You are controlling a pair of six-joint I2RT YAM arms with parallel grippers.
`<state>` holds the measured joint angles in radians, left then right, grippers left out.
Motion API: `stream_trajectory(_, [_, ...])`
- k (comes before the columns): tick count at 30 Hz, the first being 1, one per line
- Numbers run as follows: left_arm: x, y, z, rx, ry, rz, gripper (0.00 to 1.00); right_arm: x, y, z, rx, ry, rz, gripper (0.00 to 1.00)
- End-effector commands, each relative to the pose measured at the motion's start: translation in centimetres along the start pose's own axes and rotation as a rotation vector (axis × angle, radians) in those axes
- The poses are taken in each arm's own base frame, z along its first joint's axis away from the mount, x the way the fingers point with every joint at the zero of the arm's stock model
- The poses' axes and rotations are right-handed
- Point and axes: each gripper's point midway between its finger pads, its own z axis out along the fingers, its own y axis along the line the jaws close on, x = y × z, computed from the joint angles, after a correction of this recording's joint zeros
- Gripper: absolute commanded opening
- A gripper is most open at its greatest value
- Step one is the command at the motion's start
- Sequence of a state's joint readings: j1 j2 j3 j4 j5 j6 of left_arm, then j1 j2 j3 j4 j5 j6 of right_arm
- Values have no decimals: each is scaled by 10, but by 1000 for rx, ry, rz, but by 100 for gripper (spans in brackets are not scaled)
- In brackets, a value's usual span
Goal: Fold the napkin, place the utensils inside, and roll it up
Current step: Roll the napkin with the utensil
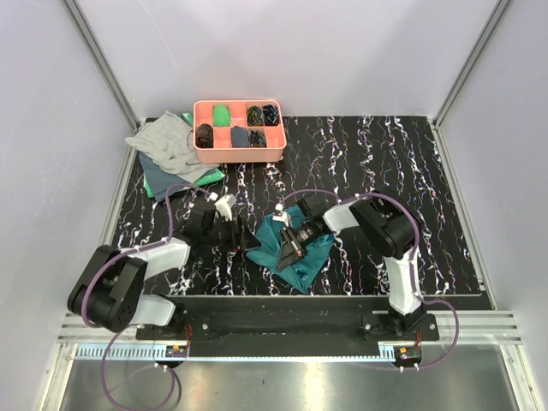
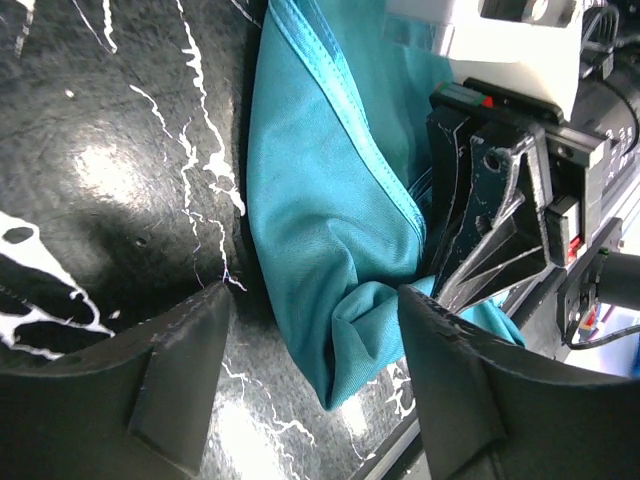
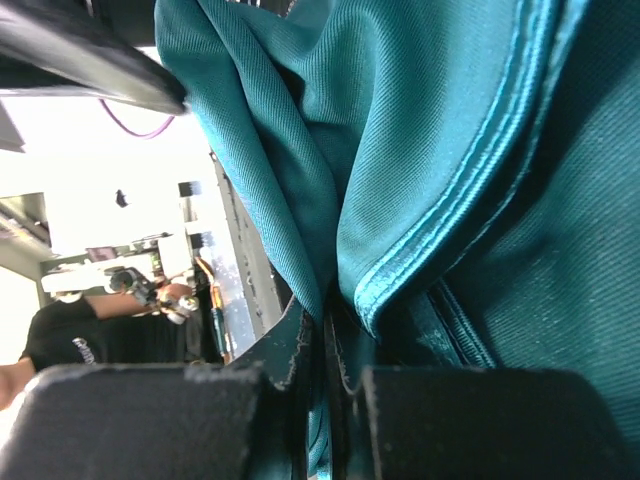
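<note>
Napkin (image 1: 313,253) — teal twill, crumpled (glossy stitched hem) — in right gripper (image 3: 326,345) pinch

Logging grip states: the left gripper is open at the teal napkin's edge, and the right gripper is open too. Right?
No: the right gripper is shut on the napkin, pinching a fold, as the right wrist view shows. The left gripper is open at its edge.

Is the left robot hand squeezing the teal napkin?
No, the left gripper stands wide open, with the napkin just ahead of it.
</note>
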<state>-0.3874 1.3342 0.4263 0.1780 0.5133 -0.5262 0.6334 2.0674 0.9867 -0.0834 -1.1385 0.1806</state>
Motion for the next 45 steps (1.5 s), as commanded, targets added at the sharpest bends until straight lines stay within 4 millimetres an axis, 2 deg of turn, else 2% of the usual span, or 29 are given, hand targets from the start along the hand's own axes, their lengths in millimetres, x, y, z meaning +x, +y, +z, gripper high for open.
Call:
stream_trajectory(1, [-4, -11, 7, 94, -26, 17, 61, -6, -8, 2, -12, -2, 2, 0])
stream_trajectory(3, [1, -9, 10, 93, -11, 4, 53, -8, -10, 2, -9, -4, 1, 0])
stream_trajectory(7, [5, -2, 15, 63, 5, -15, 30, -11, -10, 1, -7, -9, 4, 0])
stream_trajectory(10, [6, 3, 17, 39, 20, -27, 20, -14, -9, 0, -1, -15, -3, 0])
stream_trajectory(11, [3, 3, 18, 35, 24, -27, 12, -16, -8, 0, 7, -20, -2, 0])
stream_trajectory(13, [1, 4, 18, 13, 43, -30, 6, -21, -3, -4, 21, -36, -13, 0])
stream_trajectory(14, [3, 5, 19, 3, 56, -29, 0, -24, -3, -5, 46, -49, -8, 4])
stream_trajectory(15, [3, 6, 19, -5, 67, -21, 0, -28, -2, -7, 64, -62, -13, 9])
stream_trajectory(16, [3, 8, 18, -25, 82, -29, 0, -34, 9, -13, 80, -86, -31, 13])
stream_trajectory(17, [3, 10, 17, -40, 90, -29, 0, -39, 8, -16, 124, -109, -40, 21])
stream_trajectory(18, [5, 12, 17, -54, 101, -32, 0, -41, 11, -20, 145, -124, -51, 24])
stream_trajectory(19, [5, 14, 15, -76, 113, -42, 0, -46, 24, -28, 165, -150, -82, 28])
stream_trajectory(20, [5, 15, 15, -86, 118, -45, 0, -48, 22, -33, 222, -177, -81, 34])
stream_trajectory(21, [5, 15, 14, -94, 125, -47, 0, -49, 25, -38, 249, -195, -91, 36])
stream_trajectory(22, [5, 16, 13, -110, 135, -54, 0, -49, 38, -46, 272, -219, -114, 37])
stream_trajectory(23, [6, 17, 13, -118, 145, -59, 0, -45, 32, -52, 338, -240, -108, 40])
stream_trajectory(24, [6, 17, 12, -125, 149, -57, 0, -41, 33, -55, 365, -248, -118, 42])
stream_trajectory(25, [5, 16, 11, -128, 158, -59, 0, -37, 44, -60, 385, -265, -150, 43])
stream_trajectory(26, [4, 16, 10, -130, 163, -59, 0, -28, 36, -63, 435, -274, -130, 45])
stream_trajectory(28, [4, 15, 9, -134, 173, -56, 0, -19, 43, -69, 456, -294, -125, 47])
stream_trajectory(29, [2, 14, 9, -135, 173, -56, 0, -10, 38, -69, 486, -292, -108, 48])
stream_trajectory(31, [3, 15, 8, -140, 181, -57, 0, -2, 44, -71, 514, -299, -109, 49])
stream_trajectory(36, [5, 15, 9, -142, 192, -61, 0, 20, 51, -51, 553, -249, -115, 50])
stream_trajectory(42, [6, 15, 9, -136, 197, -61, 0, 36, 39, -42, 626, -208, -98, 54])
stream_trajectory(45, [5, 14, 9, -136, 194, -59, 0, 43, 31, -40, 641, -175, -71, 52])
